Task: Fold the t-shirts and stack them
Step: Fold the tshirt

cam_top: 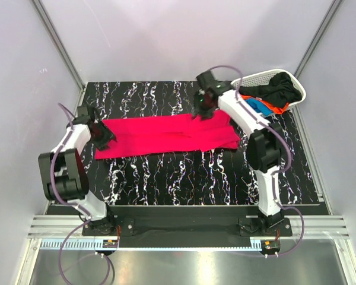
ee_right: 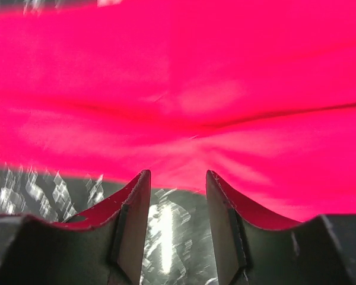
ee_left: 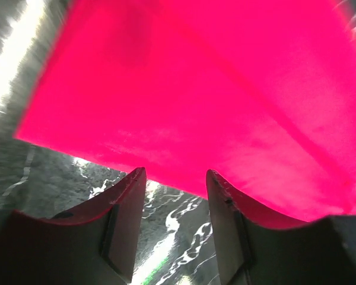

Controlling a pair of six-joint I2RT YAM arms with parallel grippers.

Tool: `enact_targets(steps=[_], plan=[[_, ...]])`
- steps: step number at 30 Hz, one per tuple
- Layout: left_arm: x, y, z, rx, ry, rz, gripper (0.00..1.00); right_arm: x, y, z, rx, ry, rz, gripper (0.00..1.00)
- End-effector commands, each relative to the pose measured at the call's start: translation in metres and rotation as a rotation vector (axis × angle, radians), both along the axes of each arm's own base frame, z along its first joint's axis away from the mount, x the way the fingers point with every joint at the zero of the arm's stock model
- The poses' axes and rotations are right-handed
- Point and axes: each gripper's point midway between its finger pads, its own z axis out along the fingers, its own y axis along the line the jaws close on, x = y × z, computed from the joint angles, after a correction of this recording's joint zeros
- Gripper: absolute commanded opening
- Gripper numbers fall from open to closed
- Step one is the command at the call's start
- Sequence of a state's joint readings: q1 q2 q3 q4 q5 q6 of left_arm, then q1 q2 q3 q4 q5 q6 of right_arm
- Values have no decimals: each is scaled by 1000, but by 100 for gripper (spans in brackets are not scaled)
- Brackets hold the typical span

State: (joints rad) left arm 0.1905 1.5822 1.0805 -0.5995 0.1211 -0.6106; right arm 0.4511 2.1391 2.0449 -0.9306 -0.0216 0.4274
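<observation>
Left fingers (ee_left: 124,221) and right fingers (ee_right: 133,221) stand apart, holding nothing, at the pinkish-red t-shirt's (cam_top: 166,135) edges.

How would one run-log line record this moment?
red t-shirt: flat on table | left pincer: open, at its edge | right pincer: open, at its edge

Overhead view: bright, even, diffuse light; the pale walls (cam_top: 24,71) wash out, the table (cam_top: 166,178) carries only faint shadows, and focus is sharp except for the motion-blurred right arm. My left wrist view: the red shirt (ee_left: 196,89) is oversaturated and soft, with smeared blur and a white glare streak at the left edge. My right wrist view: my fingers (ee_right: 133,225) stand dark and fairly sharp; glare shines on the table between them.
</observation>
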Motion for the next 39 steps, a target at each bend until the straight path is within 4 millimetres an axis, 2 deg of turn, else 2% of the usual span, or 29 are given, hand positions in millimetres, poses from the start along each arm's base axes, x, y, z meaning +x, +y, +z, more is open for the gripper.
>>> enact_targets(steps=[1, 5, 10, 12, 16, 20, 27, 39], plan=[[17, -10, -10, -72, -34, -50, 48, -26, 41, -22, 85, 82, 72, 49], [16, -4, -21, -75, -1, -54, 47, -34, 44, -40, 64, 105, 100, 47], [13, -10, -28, -102, 18, -59, 45, -41, 48, -56, 88, 150, 86, 35], [9, -12, -32, -111, 29, -57, 44, -44, 52, -61, 100, 163, 86, 29], [6, -14, -40, -128, 52, -50, 44, -50, 61, -77, 93, 188, 85, 8], [3, -17, -47, -152, 74, -38, 43, -41, 58, -89, 57, 174, 51, 2], [0, -14, -52, -153, 88, -39, 42, -34, 56, -105, 25, 179, 25, 0], [-16, -4, -63, -152, 130, -11, 41, -12, 47, -113, -48, 119, -20, 0]])
